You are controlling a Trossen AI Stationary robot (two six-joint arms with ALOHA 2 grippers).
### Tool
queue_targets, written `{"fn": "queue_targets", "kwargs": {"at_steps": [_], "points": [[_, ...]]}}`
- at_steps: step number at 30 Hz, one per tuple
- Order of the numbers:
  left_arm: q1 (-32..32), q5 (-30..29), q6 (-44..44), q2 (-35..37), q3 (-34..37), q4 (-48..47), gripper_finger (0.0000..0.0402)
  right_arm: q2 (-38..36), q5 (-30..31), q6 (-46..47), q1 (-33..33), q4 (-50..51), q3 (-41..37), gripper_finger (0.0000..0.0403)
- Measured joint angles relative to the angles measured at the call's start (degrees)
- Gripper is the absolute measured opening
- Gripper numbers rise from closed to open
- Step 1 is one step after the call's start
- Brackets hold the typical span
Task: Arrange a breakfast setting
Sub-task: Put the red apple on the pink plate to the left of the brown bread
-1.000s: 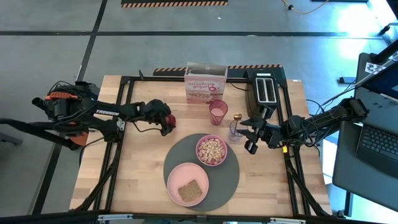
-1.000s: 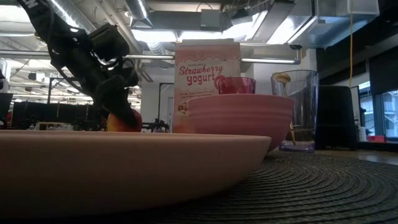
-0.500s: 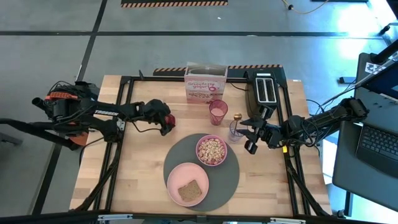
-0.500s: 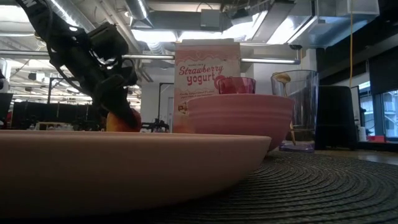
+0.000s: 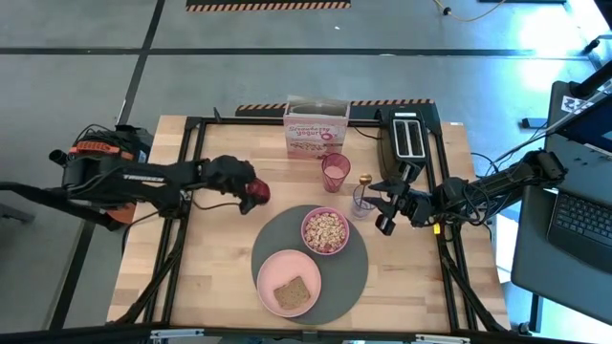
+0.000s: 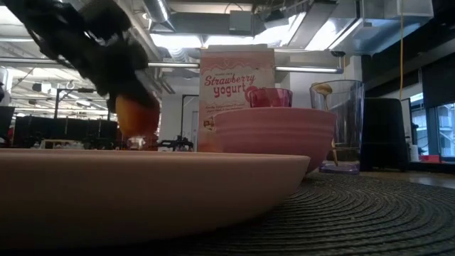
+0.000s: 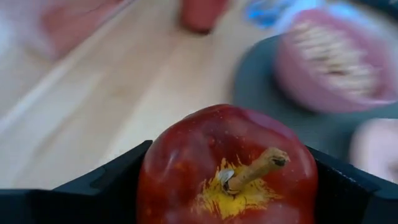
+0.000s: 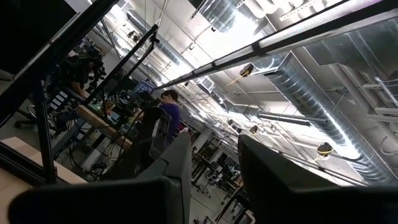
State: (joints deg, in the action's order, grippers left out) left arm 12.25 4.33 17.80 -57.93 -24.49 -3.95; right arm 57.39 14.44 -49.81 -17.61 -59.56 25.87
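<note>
My left gripper (image 5: 254, 191) is shut on the red apple (image 7: 227, 165), left of the round dark-grey mat (image 5: 356, 272); the apple also shows in the low view (image 6: 137, 114). On the mat sit the pink bowl (image 5: 325, 230) of cereal and the larger pink plate (image 5: 289, 283) with the brown toast (image 5: 292, 293). Behind the mat stand the pink tumbler (image 5: 335, 172), the clear glass (image 5: 361, 201) holding the small spoon (image 5: 364, 179), and the pink-and-white cereal box (image 5: 316, 129). My right gripper (image 5: 384, 216) is open and empty, just right of the glass. My left gripper pinches the apple's two opposite sides (image 7: 152, 180) between its two fingers, its stem (image 7: 255, 168) turned back toward the wrist. The fingers come from the table's left, slanting down. The apple is lifted clear of the table.
A black toaster (image 5: 409, 143) stands at the back right, close to my right arm. Bare wood lies left of the mat and along the near left. A laptop (image 5: 583, 220) sits beyond the table's right edge. A person (image 8: 168, 106) shows far off in the room.
My left gripper has risen with the red apple, which sat low by the table a second ago and now hangs clear above it. The gripper stays shut on it.
</note>
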Motion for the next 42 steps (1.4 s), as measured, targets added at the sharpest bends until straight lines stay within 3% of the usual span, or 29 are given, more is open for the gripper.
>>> {"fn": "queue_targets", "kwargs": {"at_steps": [8, 13, 18, 24, 34, 42], "points": [[-16.45, 0.61, 5.92, 8.62, 0.0, 7.38, 0.0333, 0.0, 0.11, 0.0, 0.0, 0.18, 0.02, 0.0104], [-28.58, -8.35, 6.01, 6.35, -0.04, 13.96, 0.0334, 0.0, 0.16, 0.01, 0.0, -0.21, 0.02, 0.0104], [-35.72, -13.83, 6.12, 0.27, -0.06, 18.71, 0.0334, 0.0, 0.46, 0.03, 0.0, -0.24, 0.02, 0.0104], [-38.42, -13.75, 6.1, -10.02, -4.66, 21.59, 0.0334, 0.0, 0.57, -1.02, 0.0, -1.0, 0.02, 0.0104], [-38.95, -9.84, 0.31, -28.48, -20.67, 12.43, 0.0334, 0.0, 0.54, -3.16, 0.0, -2.64, 0.03, 0.0104], [-38.62, -9.76, -1.84, -35.13, -22.27, 12.03, 0.0334, 0.0, -0.06, -3.13, 0.0, -1.18, 0.98, 0.0104]]}}
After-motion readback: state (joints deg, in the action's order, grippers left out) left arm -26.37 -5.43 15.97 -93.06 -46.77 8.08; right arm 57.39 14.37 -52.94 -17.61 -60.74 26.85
